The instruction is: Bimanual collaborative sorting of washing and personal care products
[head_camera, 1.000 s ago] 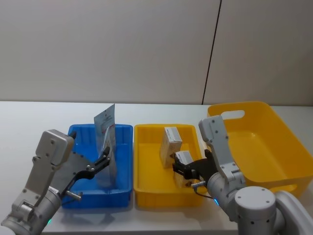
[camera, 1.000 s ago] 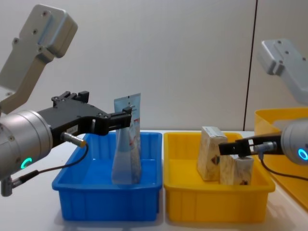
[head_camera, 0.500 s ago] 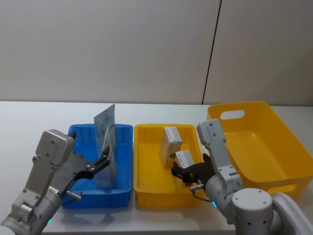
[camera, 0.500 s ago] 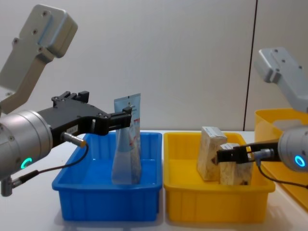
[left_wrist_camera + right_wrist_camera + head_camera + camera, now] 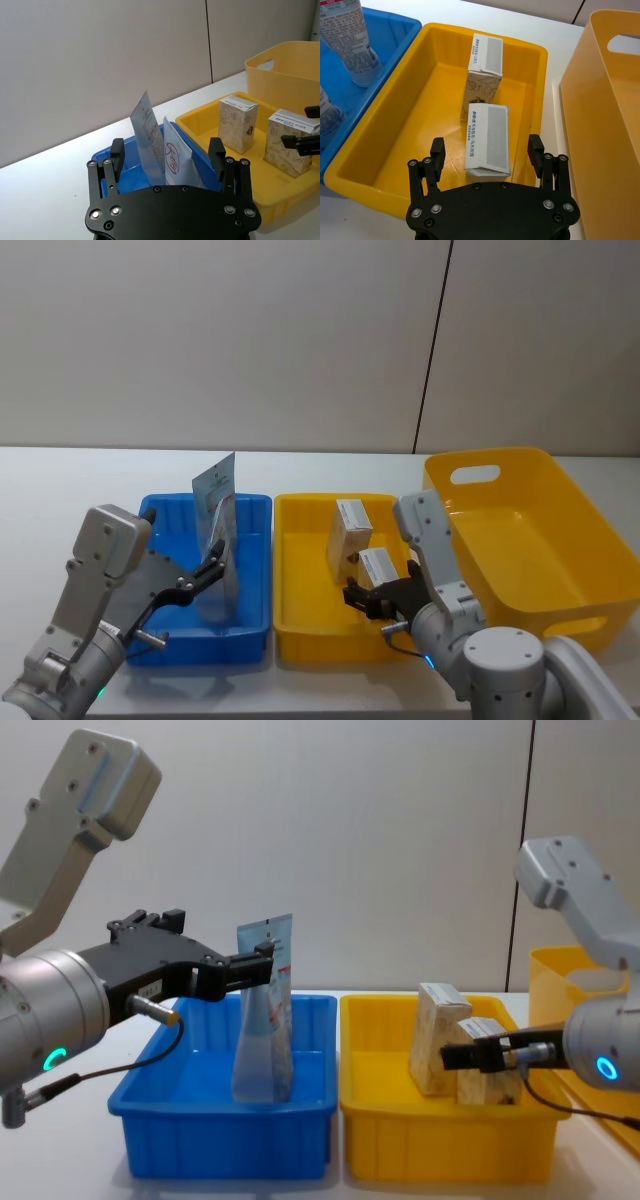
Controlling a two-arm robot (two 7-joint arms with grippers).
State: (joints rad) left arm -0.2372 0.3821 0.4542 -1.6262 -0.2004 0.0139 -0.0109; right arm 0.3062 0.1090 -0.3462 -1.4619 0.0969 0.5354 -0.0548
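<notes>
Two light-blue tubes (image 5: 149,132) (image 5: 175,157) stand upright in the blue bin (image 5: 250,635), and the chest view shows them overlapping as one tube (image 5: 265,1010). My left gripper (image 5: 213,565) is open, level with the tubes and just short of them on their near side. Two beige cartons (image 5: 485,65) (image 5: 487,137) stand in the small yellow bin (image 5: 300,635). My right gripper (image 5: 486,145) is open over the bin's near side. The nearer carton (image 5: 376,565) is just ahead of its fingers and looks untouched.
A large yellow basket (image 5: 530,540) sits on the right, close beside the small yellow bin. The blue bin and the small yellow bin stand side by side on a white table (image 5: 60,490). A grey wall rises behind.
My right gripper has dropped a little. The left arm and the tubes have not moved.
</notes>
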